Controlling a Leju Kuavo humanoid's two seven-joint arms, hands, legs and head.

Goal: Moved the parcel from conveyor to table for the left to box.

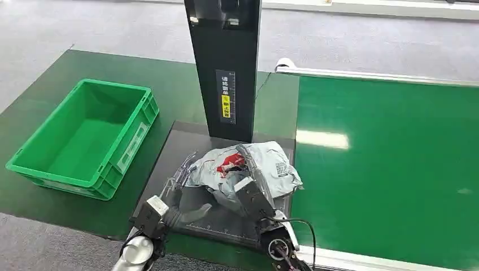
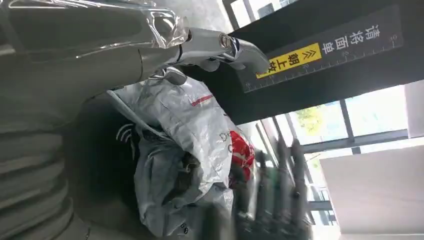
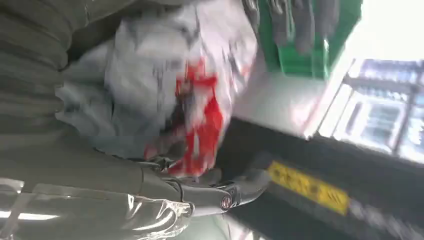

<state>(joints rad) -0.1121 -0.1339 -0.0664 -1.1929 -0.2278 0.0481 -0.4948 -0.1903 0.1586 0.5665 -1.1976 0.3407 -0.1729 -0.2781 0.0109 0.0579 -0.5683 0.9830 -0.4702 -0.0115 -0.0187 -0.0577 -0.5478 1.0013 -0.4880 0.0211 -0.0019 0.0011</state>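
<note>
Lying crumpled on the black pad (image 1: 186,148), the parcel (image 1: 265,164) is a soft grey poly mailer w/ a red patch and small dark print, wrinkled and glossy, bulging unevenly. The pad is a flat matte rectangle w/ a ruler scale along its near edge, set on the dark green bench (image 1: 56,79); the parcel sits toward the pad's 3 o'clock side, just in front of the black column (image 1: 226,62), a tall smooth post w/ a yellow label.

The right hand (image 1: 251,180) lies over the parcel from the 6 o'clock side, its fingers (image 1: 248,158) reaching across the top of the bag. In the right wrist view the bag is pressed against the ribbed grey cover, but this hand is open and not gripping the parcel, though that view is blurred.

The left hand (image 1: 183,183) is at the parcel's 9 o'clock edge, silver slim fingers (image 1: 183,169) spread apart and pointing toward 12 o'clock, right beside the bag. Whether they touch it: cannot tell. The left wrist view shows the thumb clear of the bag; nothing is clasped.

At 9 o'clock of the pad, well apart, stands 1 bright green plastic crate (image 1: 135,121), rectangular, ribbed rim, nothing inside. At 3 o'clock runs the conveyor (image 1: 390,169), a smooth shiny green belt w/ a silver rail along its far edge.
</note>
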